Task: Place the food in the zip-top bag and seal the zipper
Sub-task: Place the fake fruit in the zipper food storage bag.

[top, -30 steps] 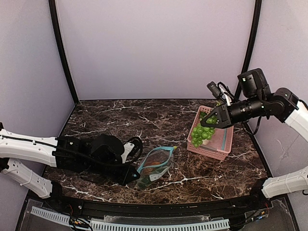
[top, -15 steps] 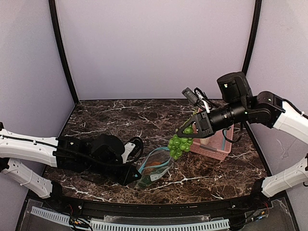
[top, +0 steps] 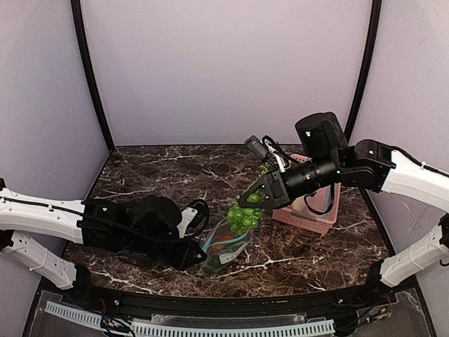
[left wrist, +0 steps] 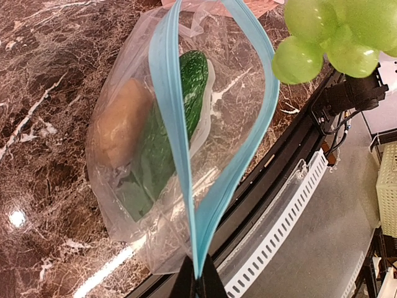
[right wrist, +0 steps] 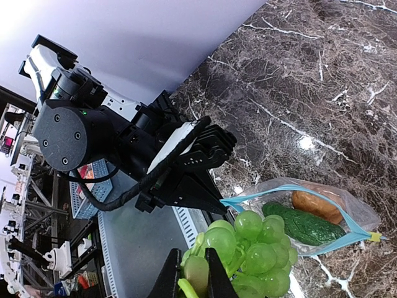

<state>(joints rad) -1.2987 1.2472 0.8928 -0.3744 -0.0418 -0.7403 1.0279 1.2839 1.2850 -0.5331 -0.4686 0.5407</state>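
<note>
The zip-top bag (top: 226,246) lies on the marble table with its mouth gaping. My left gripper (left wrist: 198,287) is shut on the near corner of the teal zipper (left wrist: 166,93). Inside the bag lie a brown-orange lump (left wrist: 118,127) and a dark green piece (left wrist: 187,87). A bunch of light green toy grapes (top: 242,216) hangs just above the bag's mouth, my right gripper (right wrist: 189,280) shut on its stem end. In the right wrist view the grapes (right wrist: 263,245) hang in front of the bag (right wrist: 350,214).
A pink basket (top: 313,210) stands to the right of the bag, behind the right arm. The left arm (top: 133,221) lies low along the table's left front. A black rail (left wrist: 279,167) runs along the near table edge, close to the bag.
The right arm has carried the grapes left and down, from over the pink basket to just above the bag's open mouth. The left gripper and the bag have stayed put.
</note>
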